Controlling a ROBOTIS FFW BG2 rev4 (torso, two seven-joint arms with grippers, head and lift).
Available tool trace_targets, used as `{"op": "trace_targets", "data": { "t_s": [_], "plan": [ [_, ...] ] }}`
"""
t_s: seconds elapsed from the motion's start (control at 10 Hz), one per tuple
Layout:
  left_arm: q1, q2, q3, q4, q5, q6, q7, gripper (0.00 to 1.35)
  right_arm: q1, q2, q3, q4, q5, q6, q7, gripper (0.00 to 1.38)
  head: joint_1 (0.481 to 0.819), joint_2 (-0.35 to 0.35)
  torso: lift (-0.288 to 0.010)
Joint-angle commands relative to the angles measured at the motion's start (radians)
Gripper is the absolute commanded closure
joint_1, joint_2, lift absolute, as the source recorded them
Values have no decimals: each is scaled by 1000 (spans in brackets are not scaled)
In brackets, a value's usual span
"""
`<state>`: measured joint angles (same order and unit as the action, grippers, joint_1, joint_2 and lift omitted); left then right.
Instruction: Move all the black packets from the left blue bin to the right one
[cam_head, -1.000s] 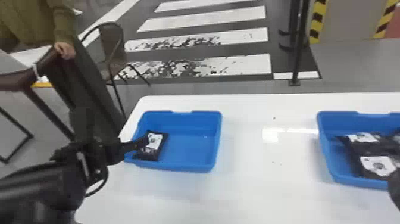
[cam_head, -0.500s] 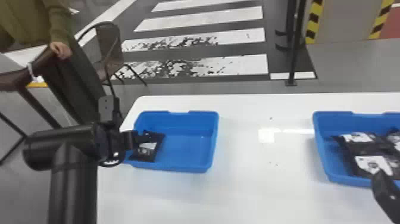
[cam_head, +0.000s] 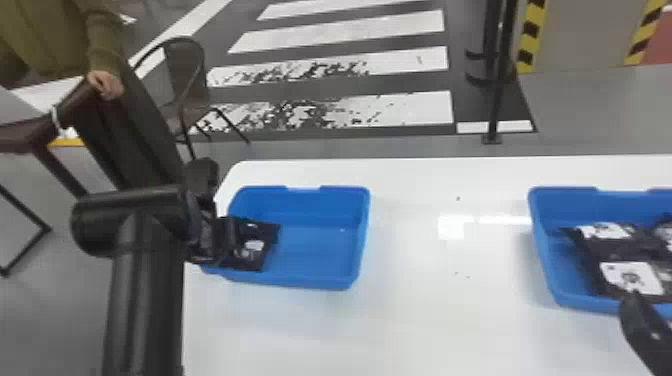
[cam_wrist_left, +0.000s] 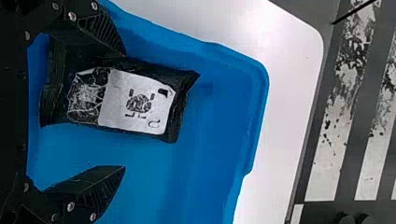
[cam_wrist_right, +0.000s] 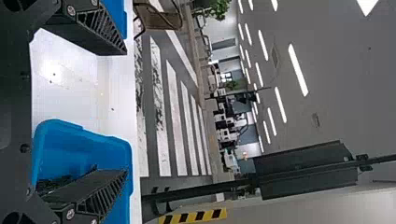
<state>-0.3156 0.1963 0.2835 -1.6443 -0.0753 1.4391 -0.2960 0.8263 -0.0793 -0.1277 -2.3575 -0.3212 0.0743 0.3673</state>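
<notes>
L gripper (cam_wrist_left: 124, 111), fingers apart, at L blue bin (cam_head: 295, 283), w/ white-labeled black pkt (cam_wrist_left: 140, 100) inside, partly btwn the fingers, nearer one, long axis roughly in line w/ them. R gripper (cam_wrist_right: 126, 112), also spread, is farther off, nr R blue bin (cam_head: 565, 200).

Blue bins (cam_head: 350, 240), black-and-white packet (cam_wrist_left: 140, 102)

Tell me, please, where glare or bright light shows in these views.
Head view: white glare patch on the table between the left bin and right bin; left wrist view: soft sheen on the table; right wrist view: bright spot on the table, glowing ceiling lights.
</notes>
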Motion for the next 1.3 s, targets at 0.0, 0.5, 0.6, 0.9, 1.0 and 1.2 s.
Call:
{"op": "trace_targets", "data": {
  "t_s": [0.0,0.5,0.6,0.9,1.0,1.2],
  "plan": [
    [-48,0,-4,77,5,6,8,211,-14,0,2,17,-8,4,10,121,695,261,-140],
    [-85,2,-24,180,23,-8,3,1110,-24,0,6,35,-36,19,15,121,695,249,-140],
    [-65,3,-22,175,23,-82,-25,1202,-21,-3,6,35,-38,19,16,121,695,242,-140],
    [141,-3,-16,-185,83,-106,-69,1205,-41,-8,18,30,-48,29,19,121,695,234,-140],
    [235,-11,-22,-338,121,-126,-81,1205,-61,-17,38,30,-72,43,25,121,695,232,-140],
    [387,-21,-80,-566,223,-200,-94,1205,-122,-39,80,37,-121,90,53,121,695,207,-140]
  ]
}}
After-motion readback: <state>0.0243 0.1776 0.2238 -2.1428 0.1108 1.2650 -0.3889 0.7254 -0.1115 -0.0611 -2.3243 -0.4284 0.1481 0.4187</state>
